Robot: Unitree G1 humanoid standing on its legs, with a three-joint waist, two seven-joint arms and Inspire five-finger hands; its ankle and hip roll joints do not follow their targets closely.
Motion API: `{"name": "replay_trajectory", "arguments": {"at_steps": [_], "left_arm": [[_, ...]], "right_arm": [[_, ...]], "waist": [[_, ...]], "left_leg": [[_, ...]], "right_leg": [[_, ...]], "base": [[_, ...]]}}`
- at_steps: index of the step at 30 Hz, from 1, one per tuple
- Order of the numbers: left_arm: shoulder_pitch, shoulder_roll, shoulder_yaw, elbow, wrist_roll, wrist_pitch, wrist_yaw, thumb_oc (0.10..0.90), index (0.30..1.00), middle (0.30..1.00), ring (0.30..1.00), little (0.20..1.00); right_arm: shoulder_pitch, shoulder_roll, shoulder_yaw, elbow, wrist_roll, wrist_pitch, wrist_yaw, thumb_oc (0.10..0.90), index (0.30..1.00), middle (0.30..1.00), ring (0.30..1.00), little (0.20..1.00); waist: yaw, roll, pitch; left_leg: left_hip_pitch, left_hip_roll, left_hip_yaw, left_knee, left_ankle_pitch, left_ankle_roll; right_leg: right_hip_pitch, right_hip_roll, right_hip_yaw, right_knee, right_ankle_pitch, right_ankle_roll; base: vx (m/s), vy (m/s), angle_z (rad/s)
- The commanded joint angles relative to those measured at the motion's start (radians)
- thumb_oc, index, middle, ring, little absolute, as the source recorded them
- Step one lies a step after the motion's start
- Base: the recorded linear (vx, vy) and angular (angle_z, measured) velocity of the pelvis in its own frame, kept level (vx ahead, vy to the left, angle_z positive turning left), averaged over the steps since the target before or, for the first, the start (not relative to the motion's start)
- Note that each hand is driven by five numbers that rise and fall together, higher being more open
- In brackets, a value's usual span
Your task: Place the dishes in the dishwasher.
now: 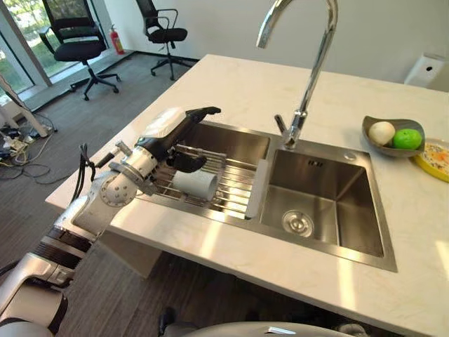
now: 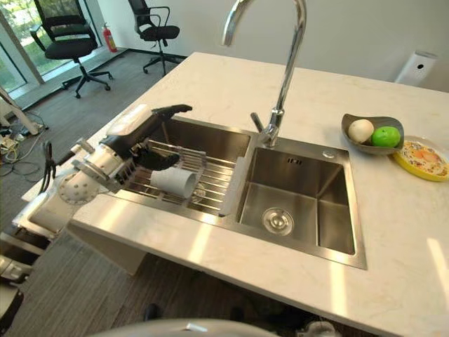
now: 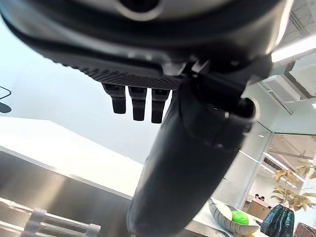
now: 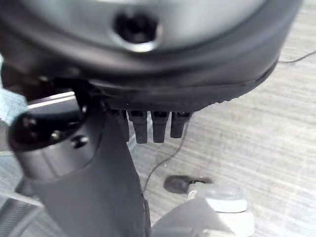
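Observation:
A white cup [image 1: 194, 184] lies on its side on a wire rack [image 1: 235, 191] across the left basin of the steel sink [image 1: 323, 242]. My left hand [image 1: 172, 133] hovers over the rack from the left, open, with straight fingers [image 3: 138, 104] reaching past the cup and the thumb [image 3: 182, 163] well above it. My right hand [image 4: 98, 187] hangs over the carpeted floor, its fingers straight and nothing in it.
A tall chrome faucet [image 1: 309, 70] stands behind the sink. At the counter's right are a grey bowl [image 1: 391, 126] with a green and a pale fruit, and a yellow plate [image 1: 435, 160]. Office chairs [image 1: 81, 42] stand on the floor at the far left.

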Motion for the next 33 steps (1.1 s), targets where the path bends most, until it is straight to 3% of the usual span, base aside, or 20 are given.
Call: {"name": "replay_trajectory", "arguments": {"at_steps": [1,3,4,8,9,10,11,12,13,17,24,33], "left_arm": [[-0.135,0.037,0.045,-0.03,-0.078,-0.032,0.035,0.8,0.9,0.9,0.9,0.9],[-0.16,0.006,-0.003,-0.014,-0.102,-0.027,0.015,0.8,0.9,0.9,0.9,0.9],[-0.201,-0.005,-0.038,-0.024,-0.039,-0.021,0.017,0.8,0.9,0.9,0.9,0.9],[-0.213,-0.018,-0.06,-0.051,0.015,-0.023,0.024,0.8,0.9,0.9,0.9,0.9],[-0.203,-0.016,-0.046,-0.073,0.005,-0.01,0.007,0.8,0.9,0.9,0.9,0.9],[-0.208,0.0,-0.043,-0.085,-0.001,-0.004,-0.012,0.8,0.9,0.9,0.9,0.9],[-0.198,0.017,-0.035,-0.104,-0.022,-0.002,-0.026,0.8,0.9,0.9,0.9,0.9],[-0.202,0.028,-0.036,-0.109,-0.033,-0.004,-0.039,0.8,0.9,0.9,0.9,0.9],[-0.2,0.032,-0.054,-0.116,-0.067,0.006,-0.083,0.8,0.9,0.9,0.9,0.9],[-0.151,0.041,-0.009,-0.144,-0.124,0.021,-0.112,0.8,0.9,0.9,0.9,0.9],[-0.042,0.058,0.053,-0.225,-0.224,0.055,-0.188,0.8,0.9,0.9,0.9,0.9],[-0.046,0.061,0.024,-0.224,-0.163,0.087,-0.228,0.8,0.9,0.9,0.9,0.9]], "right_arm": [[-0.013,-0.011,-0.011,-0.012,0.012,-0.028,0.01,0.8,0.9,0.9,0.9,0.9],[-0.033,-0.011,-0.028,-0.012,0.023,-0.023,-0.003,0.8,0.9,0.9,0.9,0.9],[-0.037,-0.002,-0.065,-0.006,0.055,-0.021,-0.023,0.8,0.9,0.9,0.9,0.9],[-0.036,0.013,-0.069,-0.011,0.062,-0.024,-0.016,0.8,0.9,0.9,0.9,0.9],[-0.062,0.029,-0.014,-0.036,0.009,-0.022,-0.02,0.8,0.9,0.9,0.9,0.9],[-0.074,0.03,0.0,-0.038,0.004,-0.018,-0.015,0.8,0.9,0.9,0.9,0.9],[-0.074,0.029,0.007,-0.04,-0.004,-0.017,-0.016,0.8,0.9,0.9,0.9,0.9],[-0.076,0.031,0.01,-0.037,-0.009,-0.015,-0.012,0.8,0.9,0.9,0.9,0.9],[-0.068,0.029,0.021,-0.021,-0.022,-0.014,-0.008,0.8,0.9,0.9,0.9,0.9],[-0.051,0.026,0.026,-0.011,-0.047,-0.003,0.0,0.8,0.9,0.9,0.9,0.9],[-0.029,0.032,0.003,0.023,-0.043,0.012,0.015,0.8,0.9,0.9,0.9,0.9],[-0.036,0.064,0.054,0.024,-0.077,0.021,0.051,0.8,0.9,0.9,0.9,0.9]], "waist": [[-0.032,0.029,-0.079],[-0.041,0.035,-0.091],[-0.047,0.028,-0.096],[-0.048,0.029,-0.081],[-0.026,0.048,-0.063],[-0.028,0.05,-0.067],[-0.016,0.035,-0.061],[-0.009,0.033,-0.063],[-0.008,0.016,-0.082],[0.011,0.01,-0.098],[0.008,0.003,-0.102],[0.014,0.001,-0.093]], "left_leg": [[-0.063,-0.04,0.062,-0.002,0.058,0.043],[-0.04,-0.08,0.079,-0.002,0.033,0.055],[-0.027,-0.115,0.118,-0.002,0.003,0.077],[-0.021,-0.126,0.14,-0.002,-0.008,0.099],[-0.015,-0.124,0.18,-0.002,-0.013,0.111],[-0.018,-0.133,0.185,-0.002,-0.013,0.113],[0.002,-0.141,0.21,-0.002,-0.022,0.108],[-0.004,-0.143,0.208,-0.002,-0.011,0.107],[-0.005,-0.147,0.218,-0.002,-0.015,0.108],[0.007,-0.137,0.236,0.006,-0.018,0.098],[0.047,-0.127,0.248,-0.002,-0.026,0.098],[0.052,-0.122,0.242,-0.002,-0.034,0.1]], "right_leg": [[0.08,-0.081,-0.019,0.056,-0.154,0.124],[0.058,-0.136,-0.012,0.083,-0.136,0.158],[0.01,-0.168,0.03,0.148,-0.117,0.176],[-0.069,-0.168,0.038,0.265,-0.081,0.188],[-0.138,-0.155,-0.108,0.363,-0.099,0.172],[-0.15,-0.112,-0.125,0.373,-0.125,0.16],[-0.132,-0.154,-0.202,0.311,-0.124,0.162],[-0.113,-0.162,-0.213,0.275,-0.117,0.158],[-0.069,-0.166,-0.186,0.178,-0.104,0.154],[-0.008,-0.168,-0.188,0.041,-0.071,0.164],[0.029,-0.168,-0.169,0.028,-0.065,0.159],[0.032,-0.17,-0.164,0.026,-0.067,0.161]], "base": [[0.09,0.288,-0.32],[0.12,0.41,-0.52],[0.05,0.296,-0.73],[-0.05,0.194,-0.69],[-0.11,0.29,-0.78],[-0.1,0.293,-0.94],[-0.03,0.079,-0.89],[0.01,-0.053,-0.73],[0.0,-0.056,-0.48],[0.04,-0.058,-0.01],[0.04,-0.026,-0.2],[0.0,0.0,0.0]]}}
